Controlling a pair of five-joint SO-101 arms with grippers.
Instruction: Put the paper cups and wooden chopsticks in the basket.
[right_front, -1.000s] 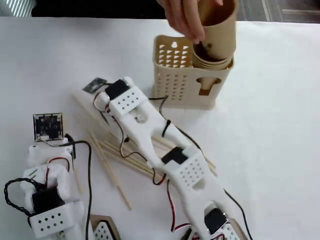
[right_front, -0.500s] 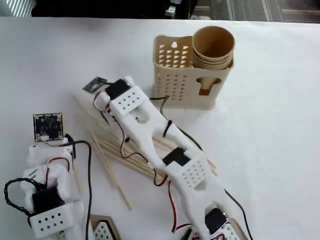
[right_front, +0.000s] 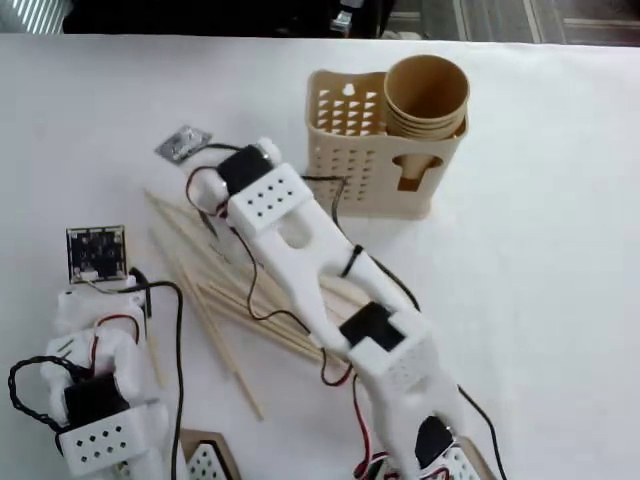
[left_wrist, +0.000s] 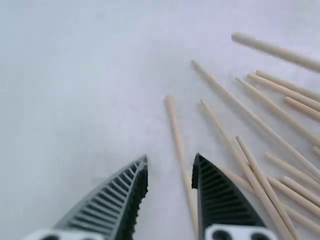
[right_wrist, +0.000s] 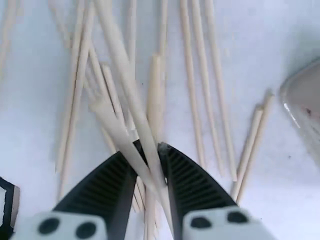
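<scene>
chopsticks (right_wrist: 125, 82) pinched in the right gripper's (right_wrist: 150, 146) almost-closed jaws, among loose ones on the table (right_front: 540, 300), want a slow level lift toward the basket (right_front: 350, 175) holding the paper cups (right_front: 427, 95); left gripper (left_wrist: 170, 158) hangs slightly parted, empty.

No legible text, label or number anywhere.
</scene>
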